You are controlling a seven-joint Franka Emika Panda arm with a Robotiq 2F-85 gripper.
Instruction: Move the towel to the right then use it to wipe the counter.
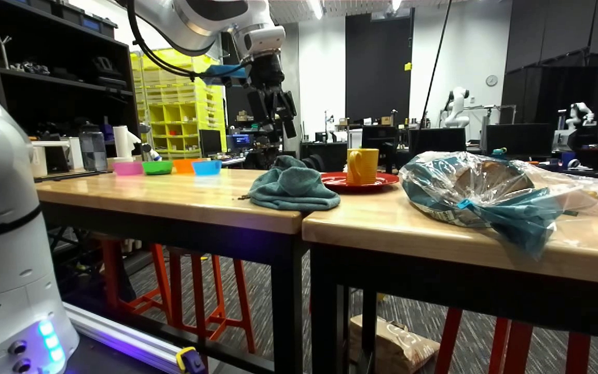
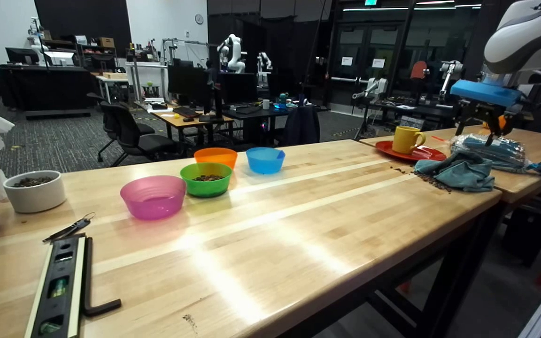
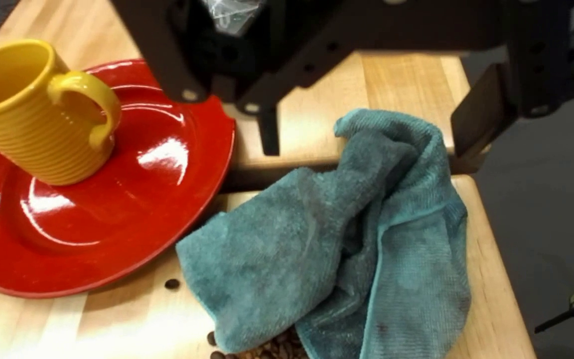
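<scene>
"Teal towel under you in the wrist view. What worries you there?"

"Closeness. It lies crumpled just beside the red plate; whether they touch, I can't tell. My gripper hangs above the towel, spread wide, pinching nothing. Nipping only a shallow fold could let the towel slip out. Coming down too far toward the plate, I might strike its rim and topple the yellow mug standing on it."

"What does an exterior view add?"

"Dark bean-like bits, scattered near the plate and along the towel's edge on the counter. If I drag the towel quickly, I expect them to roll, perhaps under the plate or off the side. A light wipe might merely spread them."

"Anything more?"

"In an exterior view, yes: the towel lies across a seam in the counter, beside the plate, where a trailing corner could catch. A clear plastic bag sits to the plate's right there, one end drooping over the counter's edge. If that way is my 'right', a long drag could bunch the towel against the bag and push it off."
</scene>
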